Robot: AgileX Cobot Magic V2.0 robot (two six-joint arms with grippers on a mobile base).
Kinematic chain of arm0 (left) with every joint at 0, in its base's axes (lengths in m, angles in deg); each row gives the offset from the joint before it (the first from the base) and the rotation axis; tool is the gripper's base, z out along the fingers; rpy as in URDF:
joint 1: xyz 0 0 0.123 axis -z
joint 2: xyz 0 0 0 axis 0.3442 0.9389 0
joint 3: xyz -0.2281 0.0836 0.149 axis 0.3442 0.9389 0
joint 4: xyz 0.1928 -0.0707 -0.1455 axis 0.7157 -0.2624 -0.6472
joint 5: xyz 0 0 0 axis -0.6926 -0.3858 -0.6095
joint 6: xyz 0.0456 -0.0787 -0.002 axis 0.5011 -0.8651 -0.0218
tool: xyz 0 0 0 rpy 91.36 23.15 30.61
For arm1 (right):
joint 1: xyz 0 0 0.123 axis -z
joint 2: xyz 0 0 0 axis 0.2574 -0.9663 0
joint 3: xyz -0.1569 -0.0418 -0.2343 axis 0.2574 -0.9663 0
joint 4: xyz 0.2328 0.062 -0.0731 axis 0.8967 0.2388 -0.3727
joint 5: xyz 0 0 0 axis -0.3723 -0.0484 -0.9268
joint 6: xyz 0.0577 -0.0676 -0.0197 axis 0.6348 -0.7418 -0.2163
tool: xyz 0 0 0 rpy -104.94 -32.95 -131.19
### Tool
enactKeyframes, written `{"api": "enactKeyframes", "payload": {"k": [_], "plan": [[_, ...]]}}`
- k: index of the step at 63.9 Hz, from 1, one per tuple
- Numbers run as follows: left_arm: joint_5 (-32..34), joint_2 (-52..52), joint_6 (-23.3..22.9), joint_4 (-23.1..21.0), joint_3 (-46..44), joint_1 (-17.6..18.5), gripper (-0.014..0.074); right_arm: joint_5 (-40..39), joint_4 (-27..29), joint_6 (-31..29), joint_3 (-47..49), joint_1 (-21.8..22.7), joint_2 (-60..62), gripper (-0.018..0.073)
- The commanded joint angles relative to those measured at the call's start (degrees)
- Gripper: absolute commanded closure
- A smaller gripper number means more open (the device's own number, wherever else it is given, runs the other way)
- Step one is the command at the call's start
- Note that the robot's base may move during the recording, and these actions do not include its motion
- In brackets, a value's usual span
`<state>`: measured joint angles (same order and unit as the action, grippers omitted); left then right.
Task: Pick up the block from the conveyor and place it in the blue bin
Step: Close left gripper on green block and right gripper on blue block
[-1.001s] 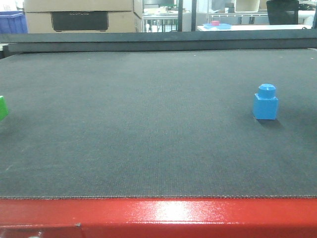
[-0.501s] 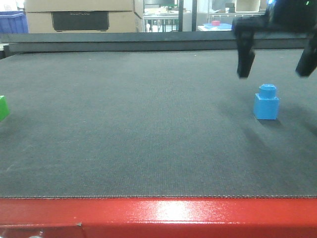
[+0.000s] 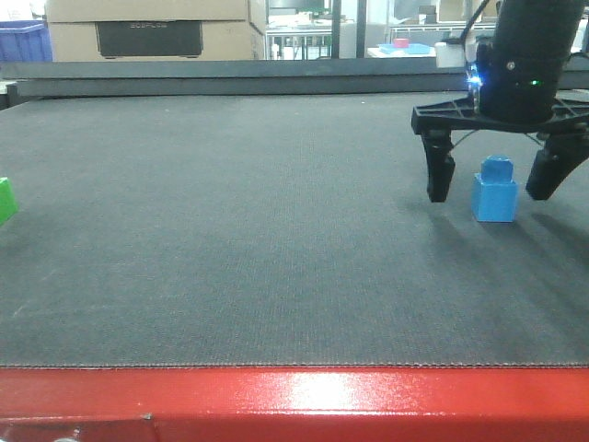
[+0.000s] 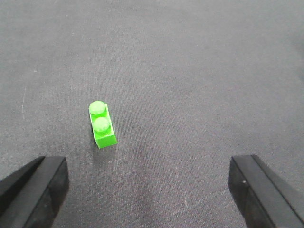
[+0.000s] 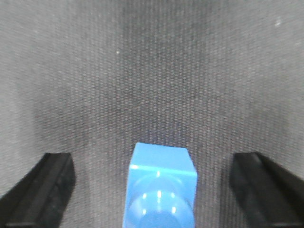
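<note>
While the right gripper [image 3: 491, 188] straddles the blue block [image 3: 494, 197] with jaws wide, it should sink until both fingers flank the square base, then close centred. The glossy, single-studded block stands upright near the conveyor's [image 3: 230, 239] right edge. The left gripper [image 4: 151, 190] hangs wide open above a green block [image 4: 101, 125].

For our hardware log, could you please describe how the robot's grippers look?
The right gripper is black: a round wrist housing with blue and green lights, a wide crossbar, two tapered fingers, thin cable above. The left gripper shows only black wedge-shaped fingertips.
</note>
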<state>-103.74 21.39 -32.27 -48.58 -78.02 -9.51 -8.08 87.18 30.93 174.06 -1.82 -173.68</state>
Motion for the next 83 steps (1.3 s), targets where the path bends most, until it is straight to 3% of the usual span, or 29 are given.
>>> {"api": "enactKeyframes", "payload": {"k": [1, 7, 14, 30, 40, 48, 52, 68, 83], "plan": [[-0.4, -0.15, -0.2, -0.71, -0.89, 0.41, 0.0005, -0.54, -0.44, 0.13, 0.35, 0.15, -0.03, 0.0187], [-4.04, 1.22, -0.2, -0.84, -2.28, 0.41, 0.0005, 0.18, -0.44, 0.13, 0.35, 0.15, -0.03, 0.0491], [-7.86, 4.66, -0.2, -0.84, -4.76, 0.41, 0.0005, 0.81, -0.44, 0.13, 0.35, 0.15, 0.31, 0.0727], [-11.97, 14.89, -2.25, 0.3, -11.23, -0.41, 0.0005, 0.21, -0.44, 0.13, -1.36, 0.15, 6.84, 0.0722], [-13.28, 21.63, -1.25, -1.73, -14.15, -6.54, 0.0005, -3.8, -0.44, -2.03, -8.05, 0.05, 15.99, 0.0722], [-12.96, 26.77, 4.44, -4.51, -15.97, -11.06, 0.0005, -4.62, -0.33, -4.51, -14.18, -0.06, 24.5, 0.0722], [-12.47, 29.3, 4.7, -4.16, -16.92, -11.93, 0.0005, -4.91, -0.33, -4.51, -16.97, -0.06, 29.15, 0.0722], [-9.4, 41.18, 4.97, -4.16, -21.12, -12.72, 0.0005, -5.54, 0.0, -4.51, -24.55, -0.06, 43.36, 0.0722], [-4.59, 51.07, 5.82, -4.51, -23.81, -12.72, 0.0005, -4.29, 0.0, -4.51, -25.93, -0.06, 48.87, 0.0722]]}}
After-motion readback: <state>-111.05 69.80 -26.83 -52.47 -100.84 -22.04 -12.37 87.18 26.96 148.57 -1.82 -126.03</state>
